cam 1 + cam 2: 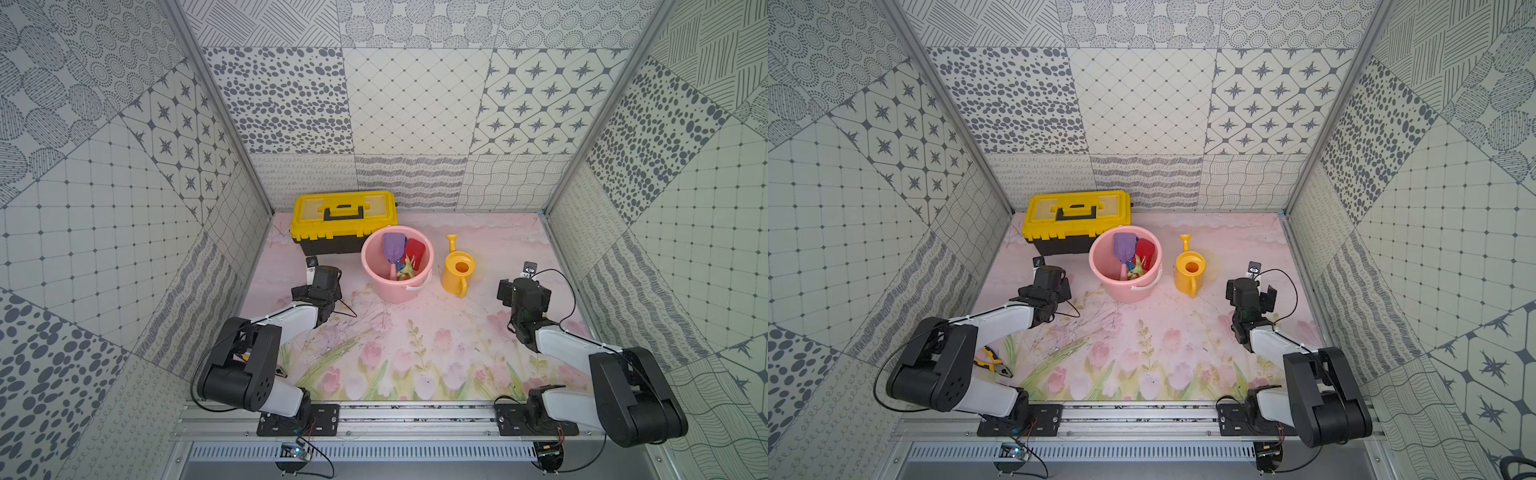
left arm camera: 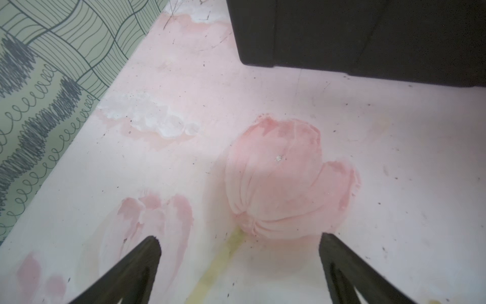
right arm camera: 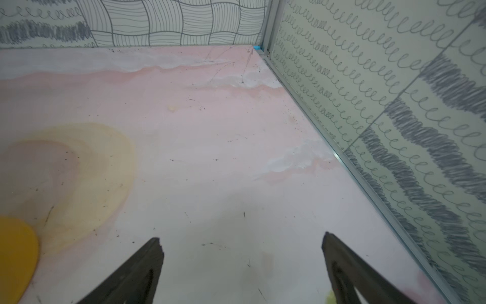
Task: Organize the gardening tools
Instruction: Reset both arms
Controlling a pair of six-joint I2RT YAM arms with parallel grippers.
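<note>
The gardening tools stand in a pink bucket [image 1: 390, 291] [image 1: 1121, 291] at the middle back. In both top views I see a purple spade [image 1: 393, 245] [image 1: 1124, 245], a red spade [image 1: 414, 251] [image 1: 1145, 250] and a light green rake [image 1: 406, 270] [image 1: 1136, 271] inside it. My left gripper [image 2: 239, 240] [image 1: 322, 278] hovers left of the bucket, in front of the toolbox, open and empty over the flowered mat. My right gripper [image 3: 240, 238] [image 1: 523, 291] is open and empty too, to the right of the watering can.
A shut yellow-and-black toolbox [image 1: 343, 216] [image 1: 1075, 216] [image 2: 355, 34] stands behind the bucket. A yellow watering can [image 1: 457, 272] [image 1: 1190, 270] [image 3: 15, 258] stands right of the bucket. Yellow-and-black pliers [image 1: 992, 361] lie beside the left arm's elbow. Patterned walls enclose three sides.
</note>
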